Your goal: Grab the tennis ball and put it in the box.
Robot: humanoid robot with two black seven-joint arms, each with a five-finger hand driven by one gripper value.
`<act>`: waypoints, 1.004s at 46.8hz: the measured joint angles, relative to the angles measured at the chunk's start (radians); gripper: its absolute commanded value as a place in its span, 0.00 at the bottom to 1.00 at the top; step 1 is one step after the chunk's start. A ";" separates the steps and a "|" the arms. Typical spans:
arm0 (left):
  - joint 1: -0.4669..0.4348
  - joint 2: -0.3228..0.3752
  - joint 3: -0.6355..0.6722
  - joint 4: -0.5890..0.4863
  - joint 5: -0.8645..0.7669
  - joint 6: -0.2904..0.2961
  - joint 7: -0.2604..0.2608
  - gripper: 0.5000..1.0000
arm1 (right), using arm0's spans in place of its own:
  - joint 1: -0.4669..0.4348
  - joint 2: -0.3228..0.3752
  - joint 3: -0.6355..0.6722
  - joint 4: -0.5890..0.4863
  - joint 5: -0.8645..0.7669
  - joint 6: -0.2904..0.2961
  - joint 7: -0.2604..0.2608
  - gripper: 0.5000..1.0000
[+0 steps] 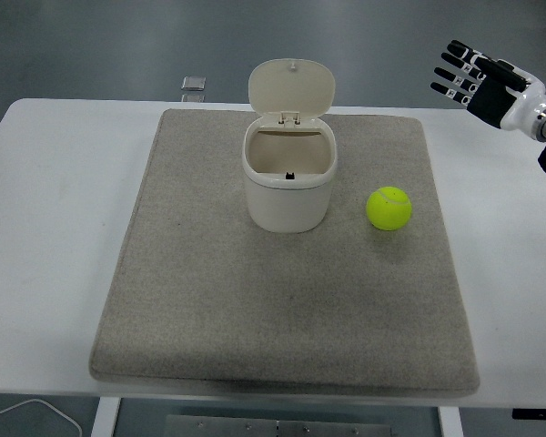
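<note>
A yellow-green tennis ball (389, 208) lies on the grey mat (282, 319), right of centre. The box is a cream bin (288, 177) with its lid flipped up, standing on the mat left of the ball; its inside looks empty. My right hand (473, 80) hovers at the upper right, above and to the right of the ball, well apart from it. Its fingers are spread and hold nothing. My left arm does not show.
The mat covers most of the white table (55, 228). A small clear object (193, 84) sits at the table's far edge, left of the bin. A white cable (36, 414) curls below the table's near left edge.
</note>
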 measured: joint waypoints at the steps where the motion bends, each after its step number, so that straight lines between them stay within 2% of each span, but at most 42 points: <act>1: 0.000 0.000 0.000 0.000 0.000 0.000 0.000 0.98 | 0.001 0.000 0.000 0.000 0.000 0.000 0.000 0.86; 47: -0.007 0.000 0.000 0.010 0.001 0.013 0.000 0.98 | -0.007 0.012 -0.010 0.000 -0.009 0.000 0.002 0.86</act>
